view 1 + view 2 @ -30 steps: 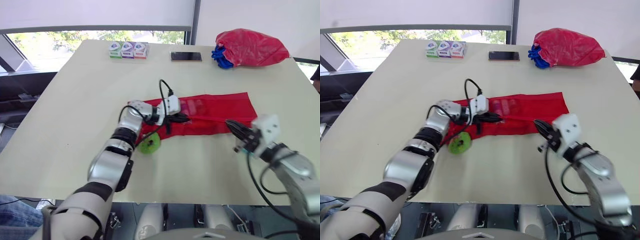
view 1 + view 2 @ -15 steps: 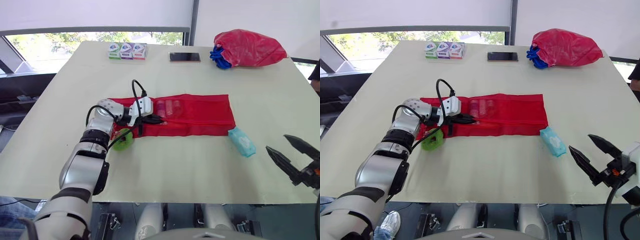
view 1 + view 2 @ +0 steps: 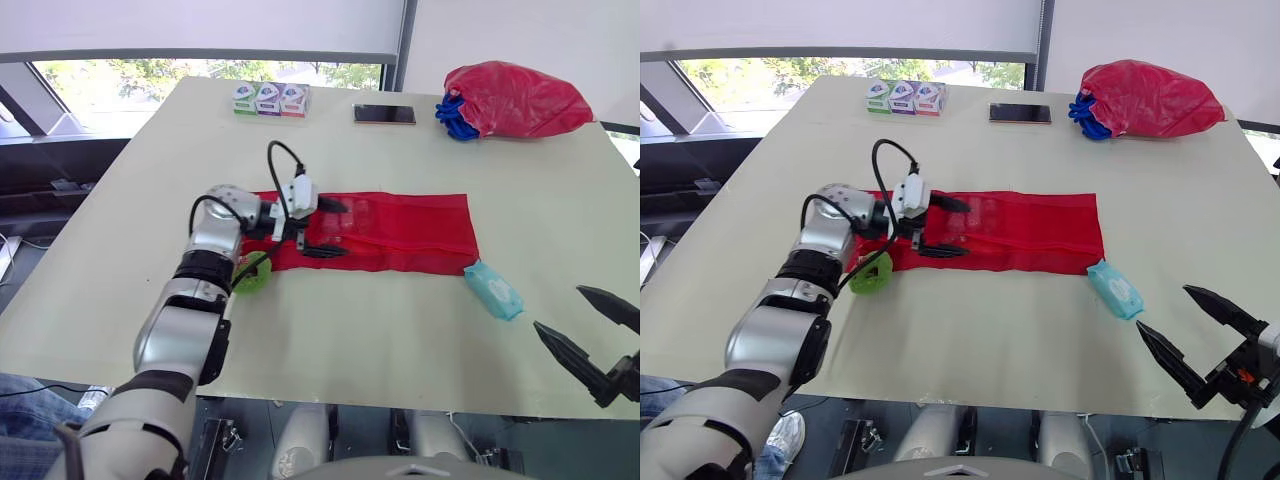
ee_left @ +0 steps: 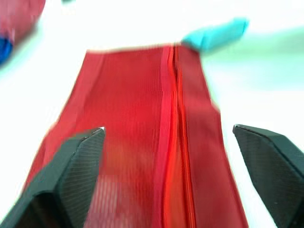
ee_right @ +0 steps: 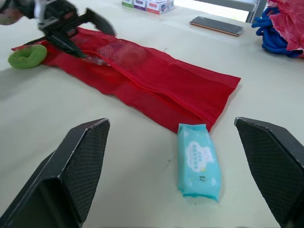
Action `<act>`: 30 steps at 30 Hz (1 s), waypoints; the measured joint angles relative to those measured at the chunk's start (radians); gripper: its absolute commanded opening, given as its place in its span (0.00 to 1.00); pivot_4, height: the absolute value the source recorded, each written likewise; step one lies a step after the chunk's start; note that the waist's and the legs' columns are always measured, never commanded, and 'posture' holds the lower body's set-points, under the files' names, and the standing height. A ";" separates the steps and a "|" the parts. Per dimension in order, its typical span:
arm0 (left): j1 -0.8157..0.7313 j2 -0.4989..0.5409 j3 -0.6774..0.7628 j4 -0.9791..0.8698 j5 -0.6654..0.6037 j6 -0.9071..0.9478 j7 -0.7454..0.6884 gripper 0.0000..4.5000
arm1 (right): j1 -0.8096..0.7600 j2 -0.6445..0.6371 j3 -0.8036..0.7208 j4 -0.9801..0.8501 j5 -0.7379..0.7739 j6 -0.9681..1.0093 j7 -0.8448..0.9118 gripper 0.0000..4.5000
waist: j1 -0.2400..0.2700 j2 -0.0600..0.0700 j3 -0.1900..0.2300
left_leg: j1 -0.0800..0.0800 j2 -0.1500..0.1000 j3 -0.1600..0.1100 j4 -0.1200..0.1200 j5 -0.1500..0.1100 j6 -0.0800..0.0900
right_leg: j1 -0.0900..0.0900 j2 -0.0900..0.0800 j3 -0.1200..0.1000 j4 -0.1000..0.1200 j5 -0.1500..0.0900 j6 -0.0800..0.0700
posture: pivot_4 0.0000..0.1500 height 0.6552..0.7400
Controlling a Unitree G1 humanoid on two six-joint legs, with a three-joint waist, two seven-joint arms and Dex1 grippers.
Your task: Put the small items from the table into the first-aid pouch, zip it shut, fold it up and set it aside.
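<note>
1. Red mesh pouch [image 3: 400,232] lies flat and unfolded at the centre of the pale table [image 3: 350,330], its length running from 9 to 3 o'clock, with a zip line [image 4: 172,118] along it.
2. Left gripper [image 3: 333,229] sits over the pouch's 9 o'clock end with its two black fingers spread wide, one toward the far edge of the fabric and one near the zip, pinching nothing. I cannot tell whether the nearer finger touches the cloth.
3. A teal pack of wipes [image 3: 492,290] lies on the table just beside the pouch's 4 o'clock corner, outside it.
4. A green ring [image 3: 252,272] rests against the pouch's 8 o'clock corner, partly under the left forearm.
5. Right gripper [image 3: 560,308] hangs at the table's 5 o'clock edge, fingers spread and empty, well apart from the wipes.
6. Along the far side stand three small boxes [image 3: 267,99] at 11 o'clock, a dark phone [image 3: 383,114] at 12 and a bulging red bag [image 3: 518,98] with a blue bundle [image 3: 455,112] touching it at 1 o'clock.
7. Pale shapes show through the mesh near the left gripper, too faint to name.
</note>
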 measured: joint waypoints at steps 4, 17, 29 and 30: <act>0.000 -0.096 -0.044 -0.020 0.044 0.003 0.119 0.98 | -0.011 -0.012 0.022 -0.038 0.004 0.001 -0.035 1.00 | -0.003 0.000 0.000 | 0.000 0.000 0.000 0.000 0.000 0.000 | 0.000 0.001 0.000 0.000 -0.001 0.002 | 1.00 1.00; -0.084 -0.281 -0.151 0.227 0.237 -0.040 0.453 0.98 | -0.040 -0.026 0.088 -0.131 0.031 0.010 -0.167 1.00 | -0.007 0.000 0.000 | 0.000 -0.001 0.000 0.000 0.000 0.000 | 0.000 0.001 0.000 0.000 -0.002 0.003 | 1.00 1.00; -0.126 -0.310 -0.152 0.346 0.302 -0.090 0.560 0.57 | -0.023 -0.027 0.107 -0.162 0.028 0.006 -0.224 1.00 | -0.007 0.000 0.000 | 0.000 0.000 -0.001 0.000 0.000 0.000 | 0.000 0.001 0.000 0.000 -0.002 0.003 | 1.00 1.00; -0.126 -0.308 -0.151 0.346 0.303 -0.090 0.559 0.47 | -0.025 -0.027 0.109 -0.162 0.027 0.006 -0.227 1.00 | -0.007 0.000 0.000 | 0.000 0.000 -0.001 0.000 0.000 0.000 | 0.000 0.001 0.000 0.000 -0.002 0.003 | 1.00 1.00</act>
